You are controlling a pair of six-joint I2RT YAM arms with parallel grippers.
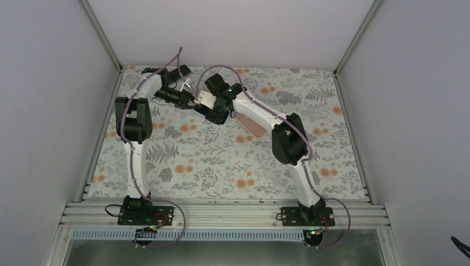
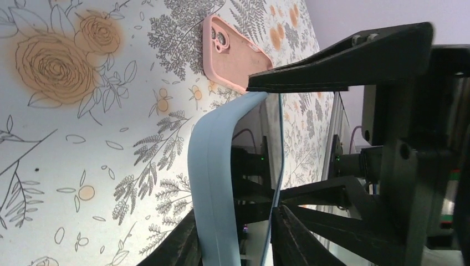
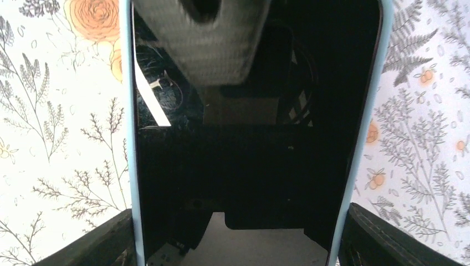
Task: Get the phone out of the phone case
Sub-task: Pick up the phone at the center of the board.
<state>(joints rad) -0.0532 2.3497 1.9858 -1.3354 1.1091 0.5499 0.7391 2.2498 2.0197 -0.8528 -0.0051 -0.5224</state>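
A phone with a black screen (image 3: pixel 249 144) sits in a light blue case (image 3: pixel 126 138) and is held in the air between both arms at the back middle of the table (image 1: pixel 205 101). My right gripper (image 3: pixel 235 238) is shut across its width, one finger on each blue side edge. My left gripper (image 2: pixel 238 244) is closing on its other end. In the left wrist view the blue case (image 2: pixel 213 177) fits around the dark phone (image 2: pixel 252 183). In the top view the left gripper (image 1: pixel 191 101) and right gripper (image 1: pixel 215 108) meet at the phone.
An empty pink phone case (image 1: pixel 252 124) lies on the flowered cloth under the right forearm; it also shows in the left wrist view (image 2: pixel 233 58). White walls stand on three sides. A metal rail (image 1: pixel 221 213) runs along the near edge.
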